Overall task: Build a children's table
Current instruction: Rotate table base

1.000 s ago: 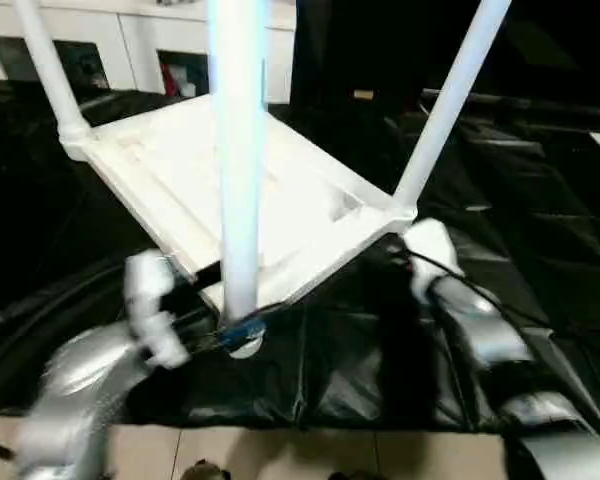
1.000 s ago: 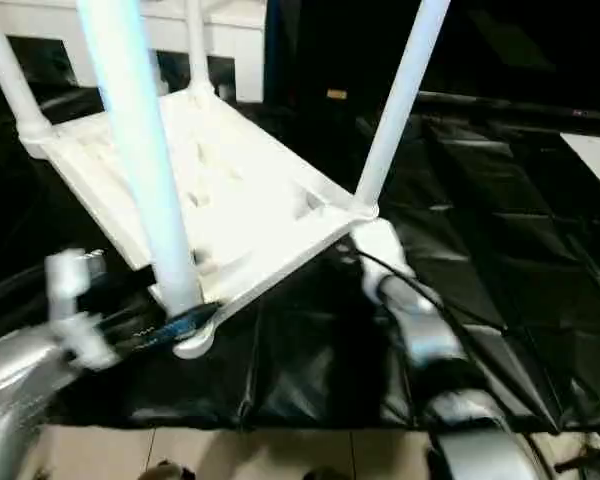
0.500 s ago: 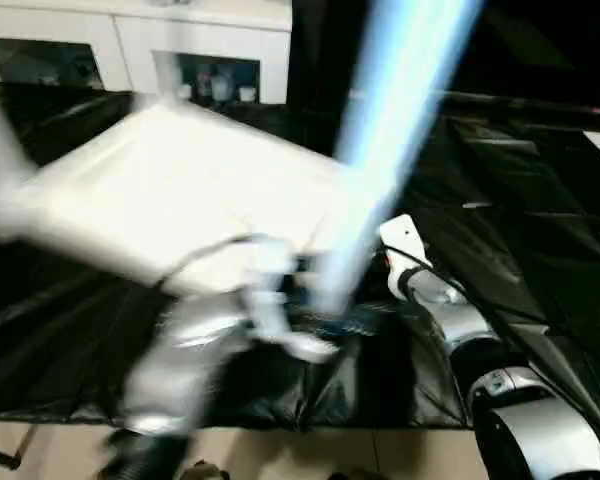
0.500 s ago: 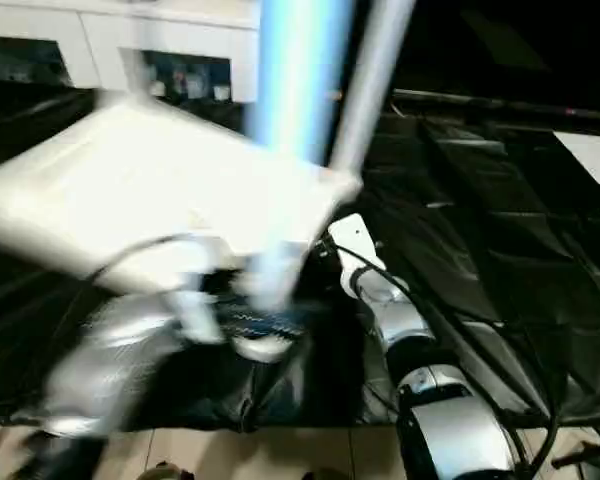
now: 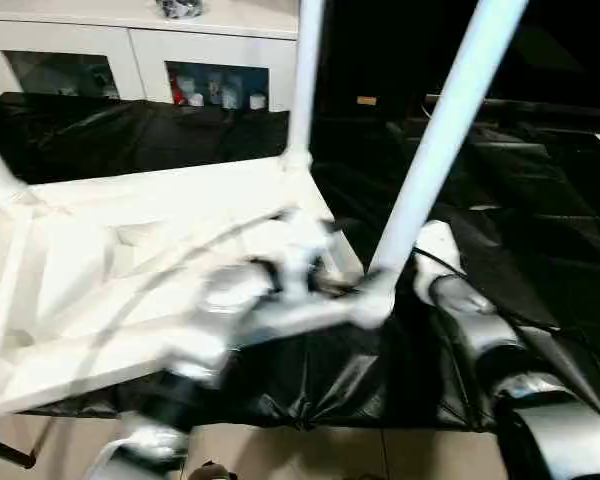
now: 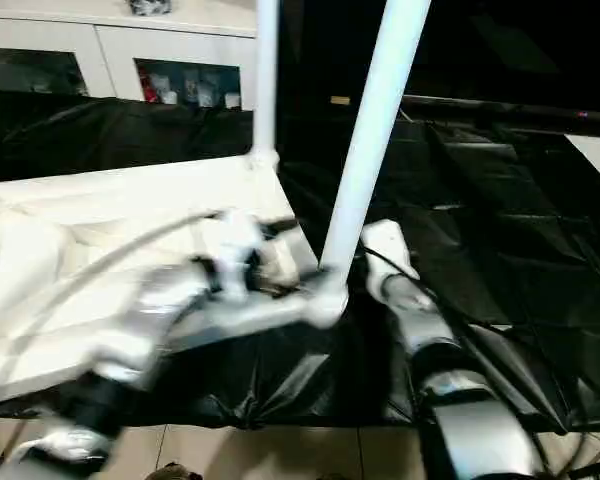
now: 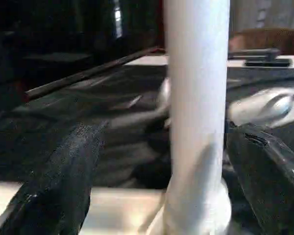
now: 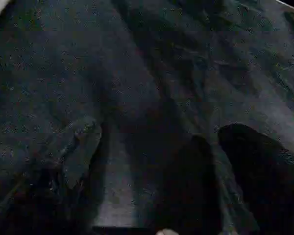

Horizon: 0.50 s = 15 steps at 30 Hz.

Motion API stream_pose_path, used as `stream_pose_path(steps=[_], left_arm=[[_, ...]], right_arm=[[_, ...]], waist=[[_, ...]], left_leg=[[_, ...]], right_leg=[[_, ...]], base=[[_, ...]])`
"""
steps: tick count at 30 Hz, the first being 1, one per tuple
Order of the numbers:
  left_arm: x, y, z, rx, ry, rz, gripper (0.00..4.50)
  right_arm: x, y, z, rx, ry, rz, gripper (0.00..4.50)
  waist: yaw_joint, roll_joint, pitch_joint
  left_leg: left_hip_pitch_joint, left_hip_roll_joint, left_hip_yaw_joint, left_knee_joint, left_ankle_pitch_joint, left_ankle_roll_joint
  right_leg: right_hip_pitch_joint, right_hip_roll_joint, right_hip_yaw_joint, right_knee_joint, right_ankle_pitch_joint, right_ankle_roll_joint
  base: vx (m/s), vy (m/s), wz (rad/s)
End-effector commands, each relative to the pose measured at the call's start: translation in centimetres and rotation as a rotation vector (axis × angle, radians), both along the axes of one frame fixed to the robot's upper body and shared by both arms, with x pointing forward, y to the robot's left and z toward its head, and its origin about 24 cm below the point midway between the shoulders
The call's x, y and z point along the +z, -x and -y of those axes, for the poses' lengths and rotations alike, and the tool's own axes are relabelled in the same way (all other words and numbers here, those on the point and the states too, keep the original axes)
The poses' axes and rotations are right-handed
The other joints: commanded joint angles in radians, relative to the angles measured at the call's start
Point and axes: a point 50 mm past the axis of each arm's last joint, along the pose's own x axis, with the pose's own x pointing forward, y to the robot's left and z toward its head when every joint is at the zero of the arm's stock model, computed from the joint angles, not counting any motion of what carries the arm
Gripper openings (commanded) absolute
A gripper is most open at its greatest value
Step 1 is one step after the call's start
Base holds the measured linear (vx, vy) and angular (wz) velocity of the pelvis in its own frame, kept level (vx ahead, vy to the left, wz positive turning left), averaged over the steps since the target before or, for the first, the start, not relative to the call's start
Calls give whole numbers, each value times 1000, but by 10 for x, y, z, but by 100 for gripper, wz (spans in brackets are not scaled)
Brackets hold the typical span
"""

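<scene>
The left gripper (image 7: 157, 196), fingers spread wide, is seen straddling the near-corner leg (image 5: 442, 150) without clamping it; the right gripper (image 8: 161, 186) is likewise spread, empty. The inverted tabletop (image 5: 80, 260) is tilted on black sheeting (image 5: 540, 200); unclamped, it could slip.

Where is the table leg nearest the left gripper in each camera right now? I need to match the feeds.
Left eye view: the near leg rises up and right from the tabletop's front right corner socket.
Right eye view: same leg, centre, leaning slightly right.
Left wrist view: leg stands between the left gripper's open black fingers.
Right wrist view: leg not in it; black sheet.
Shared landmark: that corner socket.
</scene>
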Motion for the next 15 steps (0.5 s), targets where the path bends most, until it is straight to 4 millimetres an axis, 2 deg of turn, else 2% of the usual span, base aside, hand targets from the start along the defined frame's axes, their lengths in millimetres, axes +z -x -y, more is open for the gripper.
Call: stream_pose_path(steps=[1, 2, 3, 5, 6, 8, 9, 11, 12, 15], left_arm=[[-1, 1, -8, -3, 2, -9, 447], [-4, 1, -11, -3, -4, -21, 447], [-7, 2, -15, 1, -23, -42, 447], [-15, 5, -20, 0, -94, -85, 447], [-21, 9, -22, -19, -143, -114, 447], [-32, 20, -25, -85, -237, -192, 447], [-34, 23, -26, -102, -255, -209, 419], [-37, 28, -25, -124, -261, -241, 411], [-36, 29, -24, -130, -258, -245, 411], [-35, 31, -21, -158, -265, -253, 375]], right_arm=[[-15, 13, 16, -12, 33, -75, 450], [-15, 14, 19, -1, 35, -75, 450], [-14, 16, 21, 17, 31, -73, 450], [-11, 17, 24, 74, 16, -63, 450], [-8, 19, 25, 125, 8, -59, 450], [0, 23, 27, 246, 11, -49, 450], [2, 25, 29, 278, 16, -45, 450], [9, 29, 35, 336, 33, -39, 450], [11, 30, 37, 353, 33, -39, 450], [21, 41, 48, 436, 21, -49, 450]], waist=[[0, -18, -64], [5, -9, -65], [2, -18, -64], [6, -24, -63], [6, -25, -62], [8, -24, -63], [9, -26, -62], [8, -26, -63], [8, -25, -62], [10, -28, -59]], left_leg=[[11, 11, 0, -66, -263, 21], [14, 11, -2, -67, -272, 18], [10, 12, -1, -69, -278, 16], [13, 13, 0, -68, -290, 20], [6, 13, -3, -72, -282, 20], [7, 18, -5, -71, -277, 23], [5, 17, -5, -72, -270, 29], [3, 16, -4, -70, -254, 34], [6, 17, -3, -70, -254, 35], [3, 16, -4, -72, -263, 45]], right_leg=[[41, -31, 25, -80, -260, -170], [39, -32, 25, -80, -274, -164], [39, -30, 24, -81, -278, -160], [35, -30, 26, -81, -286, -151], [40, -32, 25, -81, -295, -145], [39, -33, 26, -79, -278, -143], [42, -32, 26, -79, -270, -145], [43, -33, 28, -79, -254, -158], [42, -31, 28, -80, -239, -168], [46, -31, 28, -86, -263, -161]], base=[[0, 0, 0], [0, 0, 0], [0, 0, 0], [0, 0, 0], [0, 0, 0], [0, 0, 0], [0, 0, 0], [0, 0, 0], [0, 0, 0], [0, 0, 0]])
